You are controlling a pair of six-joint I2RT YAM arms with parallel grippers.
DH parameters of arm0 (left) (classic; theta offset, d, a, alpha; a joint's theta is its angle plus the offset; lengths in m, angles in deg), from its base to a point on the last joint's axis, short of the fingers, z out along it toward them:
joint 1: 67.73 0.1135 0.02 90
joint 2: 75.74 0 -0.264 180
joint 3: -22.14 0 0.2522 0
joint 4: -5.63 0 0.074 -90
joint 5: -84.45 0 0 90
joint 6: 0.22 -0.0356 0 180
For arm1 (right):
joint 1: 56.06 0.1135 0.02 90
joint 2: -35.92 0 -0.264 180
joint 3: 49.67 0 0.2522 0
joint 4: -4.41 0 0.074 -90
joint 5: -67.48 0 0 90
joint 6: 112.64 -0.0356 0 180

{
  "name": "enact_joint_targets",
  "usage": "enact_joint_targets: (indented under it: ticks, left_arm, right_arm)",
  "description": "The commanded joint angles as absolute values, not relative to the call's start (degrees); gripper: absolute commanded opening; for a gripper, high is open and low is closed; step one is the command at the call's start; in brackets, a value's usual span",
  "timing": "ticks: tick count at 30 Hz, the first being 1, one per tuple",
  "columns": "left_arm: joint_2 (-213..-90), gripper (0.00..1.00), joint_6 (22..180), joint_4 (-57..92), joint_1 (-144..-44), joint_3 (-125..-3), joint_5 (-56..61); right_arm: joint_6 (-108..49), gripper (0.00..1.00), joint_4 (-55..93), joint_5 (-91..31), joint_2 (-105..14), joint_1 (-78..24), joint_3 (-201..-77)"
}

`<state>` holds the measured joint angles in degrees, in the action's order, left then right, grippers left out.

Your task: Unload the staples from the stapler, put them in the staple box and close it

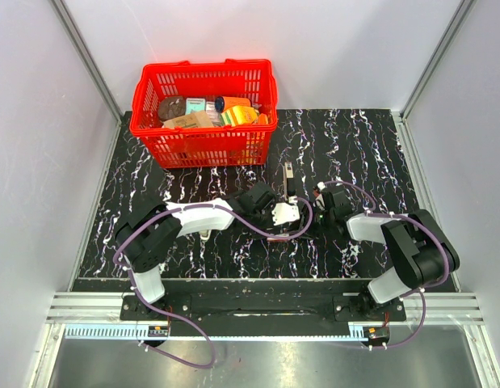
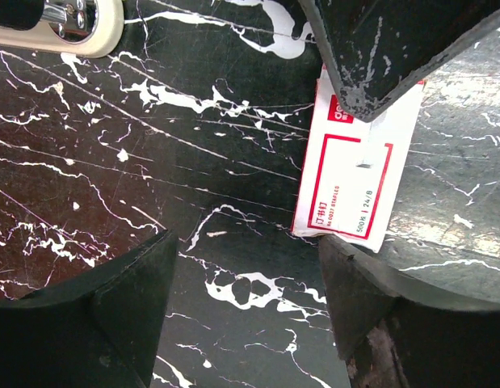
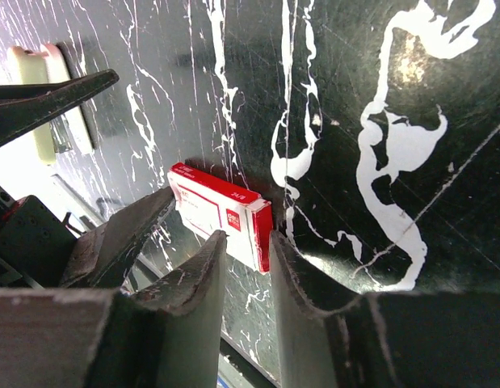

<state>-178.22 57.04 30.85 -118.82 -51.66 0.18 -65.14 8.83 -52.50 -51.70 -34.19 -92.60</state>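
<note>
Lying ungripped on the bench (image 1: 193,250), the stapler (image 1: 288,178) seemed not yet unloaded; the left tool (image 2: 248,242) gaped empty beside the staple box (image 2: 350,178), and the right tool's (image 3: 248,246) jaws stood a narrow gap apart.

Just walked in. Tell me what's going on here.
Two robot arms meet over a small red-and-white staple box in the middle of the black marbled table. The left gripper hovers with its jaws wide open, the box lying by one finger. The right gripper points at the box's end, its jaws a narrow gap apart and holding nothing. The stapler lies just beyond them, in neither gripper. A red basket of goods sits at the back.
</note>
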Motion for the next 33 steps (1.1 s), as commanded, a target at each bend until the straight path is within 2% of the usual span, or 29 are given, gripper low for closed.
enact_joint_targets:
  ticks: [1, 10, 13, 15, 17, 19, 20, 26, 33]
  left_arm:
    - [-178.5, 0.74, 55.9, 30.9, -119.1, -52.8, -1.7]
    - [-178.5, 0.74, 57.2, 33.0, -119.1, -55.1, -0.7]
    - [-177.3, 0.8, 58.1, 35.5, -118.4, -56.5, -0.5]
    - [-174.8, 0.88, 58.7, 37.7, -117.3, -57.5, 0.0]
    - [-172.5, 0.92, 58.8, 40.1, -116.0, -58.9, 0.4]
    - [-170.1, 0.99, 59.3, 43.8, -114.5, -60.9, 1.4]
    - [-168.9, 0.99, 59.5, 45.3, -113.6, -61.8, 2.2]
    - [-160.7, 0.99, 61.7, 54.3, -108.9, -67.6, 5.3]
    - [-152.7, 0.99, 64.5, 58.4, -103.2, -68.6, 5.9]
  right_arm:
    - [-66.9, 0.34, 4.1, -55.0, -53.2, -33.6, -91.9]
    - [-63.8, 0.34, 11.8, -51.6, -51.2, -33.5, -93.9]
    - [-62.0, 0.42, 17.7, -47.8, -48.5, -33.6, -95.2]
    - [-61.5, 0.52, 22.2, -44.4, -45.8, -33.6, -95.9]
    - [-60.6, 0.62, 26.2, -41.6, -42.6, -33.6, -97.2]
    - [-59.6, 0.81, 30.1, -38.7, -39.9, -33.6, -99.1]
    - [-58.8, 0.99, 32.1, -37.0, -38.7, -33.6, -100.5]
    - [-56.9, 0.99, 40.6, -28.2, -31.1, -33.6, -107.6]
    - [-53.9, 0.99, 46.1, -24.6, -29.0, -33.6, -116.3]
